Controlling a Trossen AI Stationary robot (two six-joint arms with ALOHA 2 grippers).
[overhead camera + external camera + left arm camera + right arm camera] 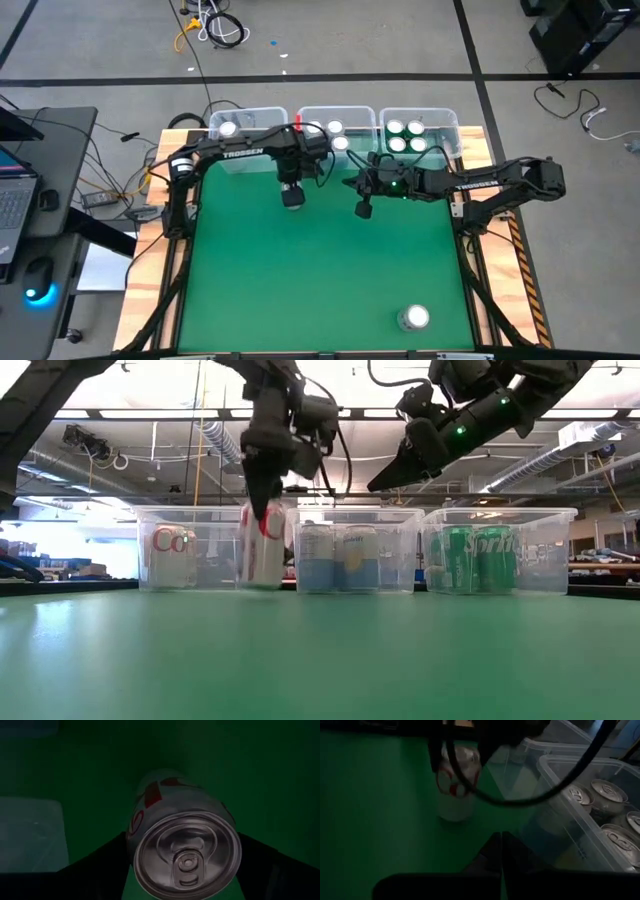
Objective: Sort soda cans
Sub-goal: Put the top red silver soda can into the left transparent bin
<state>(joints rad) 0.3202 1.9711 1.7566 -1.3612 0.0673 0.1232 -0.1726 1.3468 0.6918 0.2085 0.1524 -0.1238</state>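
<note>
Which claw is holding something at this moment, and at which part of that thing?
The left claw holds a silver-and-red soda can by its sides near the top, upright. The right claw is shut and holds nothing.

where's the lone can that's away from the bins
In the high view the lone can stands near the table's front edge, right of centre, far from the three bins along the back.

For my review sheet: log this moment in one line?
left gripper: around red-and-white can, upright just off mat | right gripper: shut, raised
</note>
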